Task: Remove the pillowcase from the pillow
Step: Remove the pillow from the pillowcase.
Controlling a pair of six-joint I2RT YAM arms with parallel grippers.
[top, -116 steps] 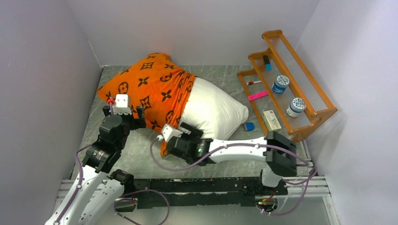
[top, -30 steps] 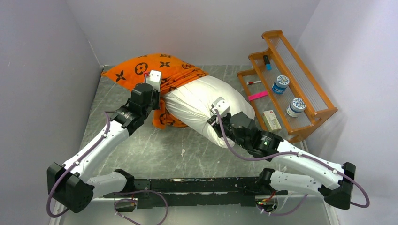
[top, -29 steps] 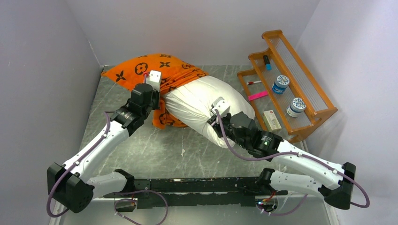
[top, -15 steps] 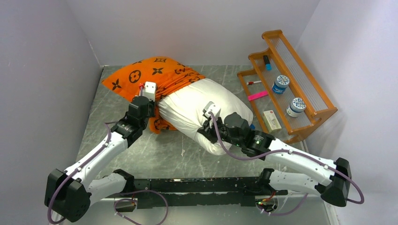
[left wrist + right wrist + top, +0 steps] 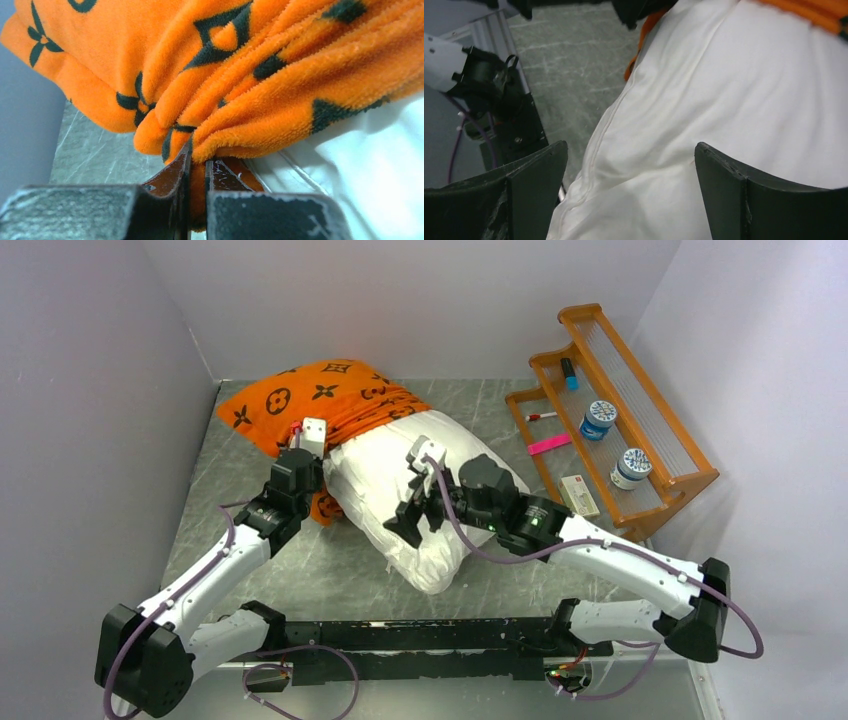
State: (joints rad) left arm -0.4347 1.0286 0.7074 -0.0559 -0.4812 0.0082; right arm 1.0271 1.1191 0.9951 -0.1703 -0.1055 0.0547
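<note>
left gripper [image 5: 197,172] clamped on a pillowcase [image 5: 300,405] fold, upper left. right gripper [image 5: 629,147] spread wide over the bare pillow [image 5: 370,475] at centre frame, gripping nothing.

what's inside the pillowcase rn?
The far end of the pillow runs into the bunched opening of the pillowcase; most of it lies outside. Orange fabric hides how deep it reaches. The left gripper pinches that opening's edge.

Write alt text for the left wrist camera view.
The left hand is shut on a bunched fold of the orange pillowcase with dark printed motifs, seen close up. The white pillow shows at lower right and the grey table at lower left.
</note>
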